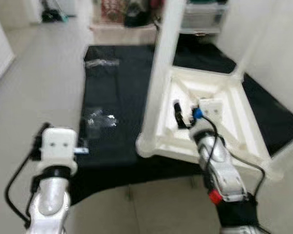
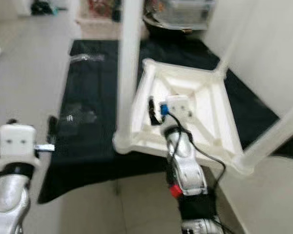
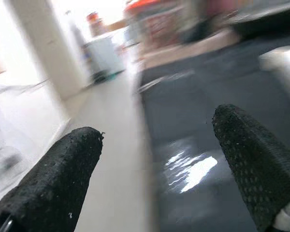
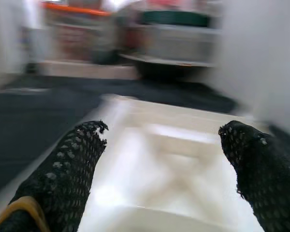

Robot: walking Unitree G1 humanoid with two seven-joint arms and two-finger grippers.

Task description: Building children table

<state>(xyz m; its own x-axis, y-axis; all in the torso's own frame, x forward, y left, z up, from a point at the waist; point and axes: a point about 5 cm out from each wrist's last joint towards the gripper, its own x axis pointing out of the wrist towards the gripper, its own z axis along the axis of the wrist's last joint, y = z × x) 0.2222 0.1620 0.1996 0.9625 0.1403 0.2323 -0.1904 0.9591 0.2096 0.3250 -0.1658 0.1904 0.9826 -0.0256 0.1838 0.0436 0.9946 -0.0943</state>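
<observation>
Above upturned table [image 1: 234,112], right claw [image 4: 164,140] gapes.

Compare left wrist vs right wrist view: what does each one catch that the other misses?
Left wrist: the pale floor beside the black mat, shiny clear tape stuck on the mat, and the left hand with its fingers spread apart.

Right wrist: the underside of the upturned white table, with the right hand open over it.

Both: the black mat, blurred storage clutter at the far end of the room, and two open black fingers framing the shot.
</observation>
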